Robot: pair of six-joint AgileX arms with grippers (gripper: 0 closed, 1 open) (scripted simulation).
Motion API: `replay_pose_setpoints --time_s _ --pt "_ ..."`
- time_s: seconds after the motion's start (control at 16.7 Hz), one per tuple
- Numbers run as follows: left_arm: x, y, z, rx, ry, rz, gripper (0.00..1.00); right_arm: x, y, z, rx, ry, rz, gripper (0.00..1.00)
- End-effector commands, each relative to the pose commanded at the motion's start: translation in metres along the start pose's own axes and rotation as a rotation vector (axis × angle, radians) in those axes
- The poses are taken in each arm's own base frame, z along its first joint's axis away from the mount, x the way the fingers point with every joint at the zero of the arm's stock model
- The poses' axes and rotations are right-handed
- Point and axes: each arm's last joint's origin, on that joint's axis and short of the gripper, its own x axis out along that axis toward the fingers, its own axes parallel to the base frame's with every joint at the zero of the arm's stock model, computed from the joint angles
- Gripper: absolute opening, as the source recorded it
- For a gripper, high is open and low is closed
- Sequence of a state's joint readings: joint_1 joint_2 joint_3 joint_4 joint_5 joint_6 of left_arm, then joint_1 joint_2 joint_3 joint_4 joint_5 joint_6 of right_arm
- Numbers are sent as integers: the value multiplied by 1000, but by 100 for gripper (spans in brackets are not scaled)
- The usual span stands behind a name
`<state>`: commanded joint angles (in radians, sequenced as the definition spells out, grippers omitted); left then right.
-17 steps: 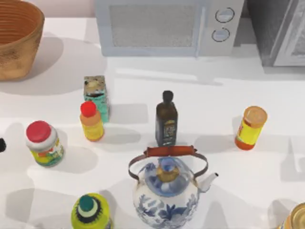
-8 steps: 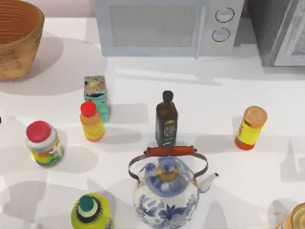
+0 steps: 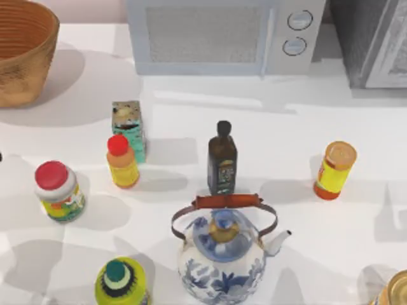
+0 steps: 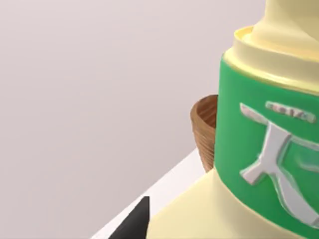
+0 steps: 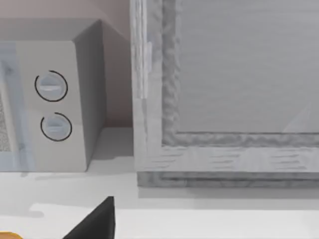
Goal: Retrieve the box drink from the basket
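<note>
Porcelain comes nearest in the top view: a blue-and-white teapot with a brown-wrapped bail handle, and beside it a lime bottle with a green cap, both well apart from the basket. The left wrist view looks past a glossy cream bottle with a green embossed label towards the basket's ribbed wall. A dark sliver of the left tool juts in below; whether it is open or closed cannot be told. The right tool shows as a similar dark wedge facing the microwave and a grey cabinet, far from the basket, and its state cannot be told either.

Farther in stand a red-capped jar, an orange squeeze bottle, a dark glass bottle and a yellow canister.

Just behind the orange bottle is a teal printed carton with flat faces and square edges. Not the box drink sought, it stands upright on the worktop, outside the basket and on its microwave side, with its long axis vertical.

Farthest is the basket itself, tan coiled wicker, round and wide-mouthed; what shows of its inside looks bare. The box drink lies in the basket, out of sight on the left, so the left arm is judged the nearer. A grip across its flat sides should suit it.
</note>
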<state>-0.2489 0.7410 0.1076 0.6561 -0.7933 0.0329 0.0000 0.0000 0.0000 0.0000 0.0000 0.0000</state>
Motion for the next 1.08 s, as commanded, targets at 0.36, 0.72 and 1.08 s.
replay_pose_setpoints --time_s 0.36,0.72,1.08 --pt "16 -5 -13 -9 -4 7 0 0 0 0 0 0 0 100" --pt "36 -4 -34 -15 -13 6 0 0 0 0 0 0 0 100" --pt "42 0 -46 -8 -7 -3 0 0 0 0 0 0 0 100"
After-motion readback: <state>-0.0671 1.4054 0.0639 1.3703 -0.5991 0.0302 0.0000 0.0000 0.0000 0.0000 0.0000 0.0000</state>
